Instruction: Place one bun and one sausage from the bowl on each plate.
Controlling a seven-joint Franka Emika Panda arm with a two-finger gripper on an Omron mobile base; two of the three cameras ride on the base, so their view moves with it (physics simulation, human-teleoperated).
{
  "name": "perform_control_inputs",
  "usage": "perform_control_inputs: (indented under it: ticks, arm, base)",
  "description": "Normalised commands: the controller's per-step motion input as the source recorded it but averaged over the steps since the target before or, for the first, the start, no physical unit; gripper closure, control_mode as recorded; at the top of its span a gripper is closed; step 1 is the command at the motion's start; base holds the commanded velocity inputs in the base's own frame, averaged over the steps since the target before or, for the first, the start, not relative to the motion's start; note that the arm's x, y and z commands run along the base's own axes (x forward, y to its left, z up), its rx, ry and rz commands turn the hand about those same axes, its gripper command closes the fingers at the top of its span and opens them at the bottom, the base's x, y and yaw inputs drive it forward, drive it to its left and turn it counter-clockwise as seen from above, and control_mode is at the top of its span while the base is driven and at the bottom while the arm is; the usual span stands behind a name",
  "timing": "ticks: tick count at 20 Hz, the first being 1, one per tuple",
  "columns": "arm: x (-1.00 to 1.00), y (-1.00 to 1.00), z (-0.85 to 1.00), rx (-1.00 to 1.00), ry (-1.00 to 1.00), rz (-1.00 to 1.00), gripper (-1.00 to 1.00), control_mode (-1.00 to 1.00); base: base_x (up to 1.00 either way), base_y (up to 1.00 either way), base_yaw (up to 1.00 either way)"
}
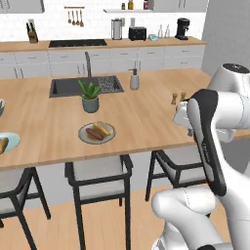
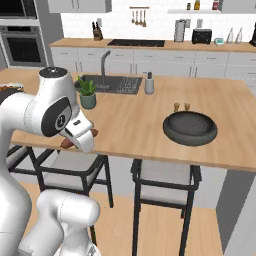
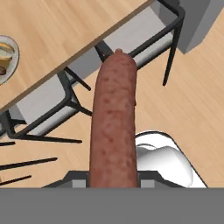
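My gripper [image 3: 113, 179] is shut on a reddish-brown sausage [image 3: 113, 122], which stands up through the middle of the hand view. In the right base view the gripper [image 2: 80, 137] hangs at the counter's near edge, with the sausage [image 2: 65, 143] sticking out on both sides. Below the hand lie the counter edge and the stools. The beige-olive plate [image 1: 84, 138] holds one bun [image 1: 101, 129] and one sausage [image 1: 93, 134]. At the far left, the light blue plate [image 1: 12, 139] carries a bun [image 1: 2, 145]. The dark bowl [image 2: 190, 131] sits to the right, and I see nothing in it.
A potted plant [image 1: 90, 95] stands behind the beige-olive plate, in front of the sink [image 1: 73, 87]. Two small wooden shakers [image 2: 181, 106] stand just behind the bowl. A soap dispenser [image 1: 134, 79] is beside the sink. Black stools [image 1: 100, 173] line the counter's near side.
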Motion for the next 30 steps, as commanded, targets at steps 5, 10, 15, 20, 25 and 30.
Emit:
perform_control_inputs:
  ticks: [5,10,15,20,25,30]
  arm:
    - [0.0,0.0,0.0,0.0,0.0,0.0,1.0,1.0]
    - [0.0,0.0,0.0,0.0,0.0,0.0,1.0,1.0]
    - [0.0,0.0,0.0,0.0,0.0,0.0,1.0,1.0]
    - [0.0,0.0,0.0,0.0,0.0,0.0,1.0,1.0]
    - [0.0,0.0,0.0,0.0,0.0,0.0,1.0,1.0]
    - [0.0,0.0,0.0,0.0,0.0,0.0,1.0,1.0]
  base:
    - [0.01,1.0,0.17]
    - [0.03,1.0,0.17]
    - [0.19,1.0,0.14]
    - [0.42,1.0,0.03]
    - [0.66,1.0,-0.08]
    - [1.0,0.54,-0.14]
